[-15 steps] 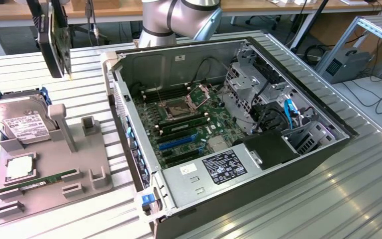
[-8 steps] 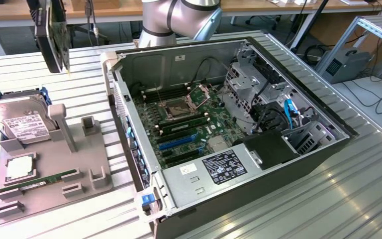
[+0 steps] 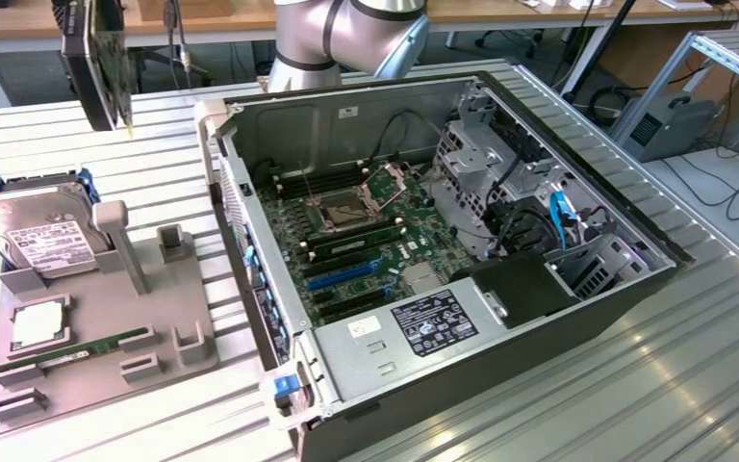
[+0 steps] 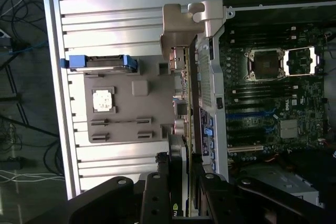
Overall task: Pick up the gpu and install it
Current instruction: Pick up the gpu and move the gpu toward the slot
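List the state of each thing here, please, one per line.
gpu: held upright, raised in the air
tool: shut on the gpu
computer case: lying flat, side open
CPU socket: cover flipped open
hard drive: standing tilted in the grey holder

The desk (image 3: 626, 385) was silver-grey, striped with parallel ribs. The computer case (image 3: 472, 404) was black outside and pale grey metal within. Its motherboard (image 3: 383, 231) was dark green, crossed by black and bright blue slots (image 3: 344, 276). The power supply (image 3: 383, 342) was silver, with a black label printed in white. Blue cables (image 3: 560, 214) showed against the grey drive cage (image 3: 472, 164). The gpu (image 3: 103, 67) looked near black, with a green board edge and a pale silver bracket in the wrist view. The pincer (image 4: 181, 163) was black. The parts tray (image 3: 100, 385) was plain grey. The hard drive (image 3: 36, 236) was silver, white-labelled, in a blue frame. The RAM stick (image 3: 74, 348) was green.
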